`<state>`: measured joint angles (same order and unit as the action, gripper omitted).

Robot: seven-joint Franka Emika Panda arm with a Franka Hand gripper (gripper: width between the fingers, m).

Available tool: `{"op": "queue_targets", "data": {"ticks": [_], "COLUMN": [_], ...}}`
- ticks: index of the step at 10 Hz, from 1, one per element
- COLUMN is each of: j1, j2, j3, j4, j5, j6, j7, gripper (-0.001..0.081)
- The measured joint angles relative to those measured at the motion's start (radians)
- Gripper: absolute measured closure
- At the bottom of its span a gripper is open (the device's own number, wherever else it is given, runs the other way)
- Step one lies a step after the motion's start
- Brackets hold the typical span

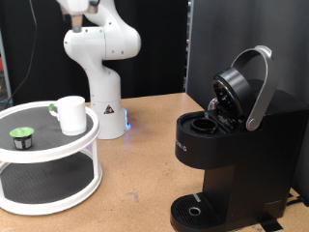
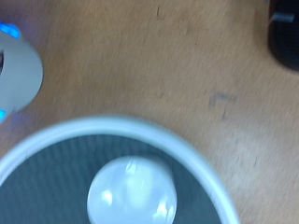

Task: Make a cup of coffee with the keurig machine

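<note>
The white cup (image 1: 70,113) stands upright on the top tier of a round white two-tier stand (image 1: 58,198), at the exterior view's left. In the wrist view the cup (image 2: 133,194) shows from above, blurred, on the stand's dark top (image 2: 56,177). The black keurig machine (image 1: 232,145) stands at the exterior view's right with its silver-handled lid (image 1: 253,82) raised and the pod chamber open. A small green-topped pod (image 1: 21,136) sits on the stand beside the cup. The gripper shows only in part, at the exterior view's top edge; the arm (image 1: 92,43) rises out of the exterior view's top.
The robot's white base (image 1: 104,106) stands behind the stand, on the wooden table (image 1: 145,164); it also shows in the wrist view (image 2: 19,75). A dark corner of the keurig machine (image 2: 285,37) is at the wrist view's edge.
</note>
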<state>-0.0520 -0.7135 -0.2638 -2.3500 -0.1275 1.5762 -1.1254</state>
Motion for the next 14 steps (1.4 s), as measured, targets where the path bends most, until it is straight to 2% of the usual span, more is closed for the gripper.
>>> {"op": "queue_targets", "data": {"ticks": [2,5,8,11,14], "j1": [-0.011,-0.013,-0.023,-0.027,-0.026], "j2": [0.036,0.036,0.051,0.099,0.152], "j3": [-0.036,-0.045,-0.096,-0.141,-0.156], "j4": [0.007,0.005,0.008,0.03,0.052], "j5": [-0.033,-0.041,-0.068,-0.09,-0.098], "j6": [0.034,0.041,0.109,0.132,0.128], "j7": [-0.034,-0.044,-0.05,-0.084,-0.135], "gripper": [0.0005,0.0005,0.0005,0.0005,0.0005]}}
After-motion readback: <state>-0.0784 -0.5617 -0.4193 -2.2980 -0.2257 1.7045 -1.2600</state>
